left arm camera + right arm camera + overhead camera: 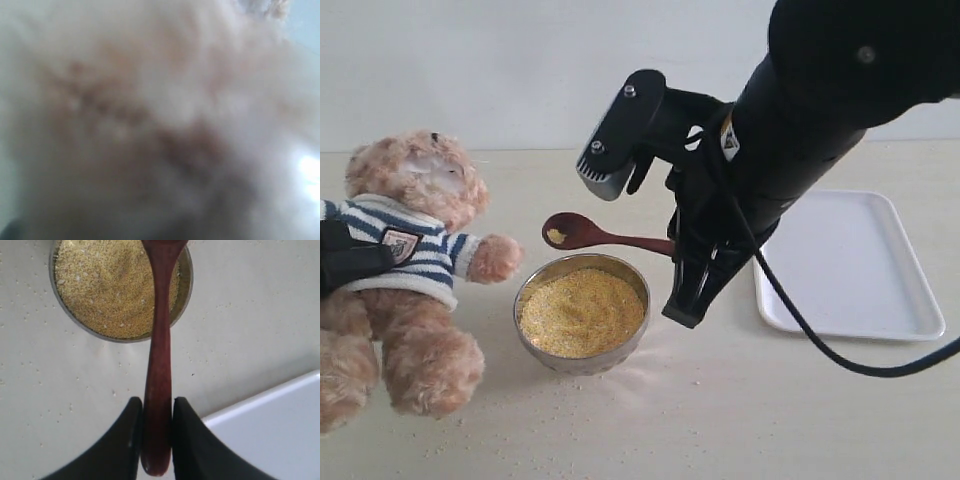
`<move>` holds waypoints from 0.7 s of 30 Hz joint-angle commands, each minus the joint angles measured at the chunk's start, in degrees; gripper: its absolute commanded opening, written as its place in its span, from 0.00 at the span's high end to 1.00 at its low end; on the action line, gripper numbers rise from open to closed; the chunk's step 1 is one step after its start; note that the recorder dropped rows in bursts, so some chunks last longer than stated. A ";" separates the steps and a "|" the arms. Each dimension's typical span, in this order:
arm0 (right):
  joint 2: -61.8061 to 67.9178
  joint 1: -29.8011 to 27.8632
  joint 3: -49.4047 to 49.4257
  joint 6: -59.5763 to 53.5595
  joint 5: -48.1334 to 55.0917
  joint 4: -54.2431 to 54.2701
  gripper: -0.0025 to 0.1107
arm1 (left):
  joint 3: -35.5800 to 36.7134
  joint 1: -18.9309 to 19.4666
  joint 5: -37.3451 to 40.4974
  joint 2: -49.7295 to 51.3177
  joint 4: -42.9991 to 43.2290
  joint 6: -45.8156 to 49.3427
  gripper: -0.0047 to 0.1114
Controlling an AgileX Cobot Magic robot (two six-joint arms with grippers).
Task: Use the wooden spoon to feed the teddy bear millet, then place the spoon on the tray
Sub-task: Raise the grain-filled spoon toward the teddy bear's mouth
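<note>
Millet (pixel 582 312) under wooden spoon (pixel 610 238) clamped in right pincer (pixel 157 410); left pincer (pixel 348 262) on teddy bear (pixel 420 190), grip unclear.

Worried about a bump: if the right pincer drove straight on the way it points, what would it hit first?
Probably the bare table between the bowl and the tray, though depth is unclear.

Fluffy plush teddy bear (pixel 415 188), glossy wooden spoon (pixel 620 240), shiny metal bowl (pixel 582 362) — grainy matt millet (pixel 582 312), smooth plastic tray (pixel 850 260)
</note>
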 commanded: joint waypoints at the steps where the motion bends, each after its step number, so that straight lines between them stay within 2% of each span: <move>1: -3.21 -0.43 -0.26 -0.84 -4.42 -0.11 0.98 | 0.16 5.78 12.46 3.82 -1.11 -0.10 0.92; 4: -3.21 -0.43 -0.26 -0.62 -8.83 0.56 0.98 | 0.16 7.61 18.43 8.55 -0.36 0.00 0.92; 8: -3.30 -0.43 -0.26 -0.73 -15.17 1.86 0.98 | 0.16 7.64 23.64 13.41 -0.13 0.68 0.92; 21: 2.41 0.56 -3.13 -1.13 -21.09 2.36 0.98 | 0.16 7.64 28.77 19.31 -0.45 2.13 0.92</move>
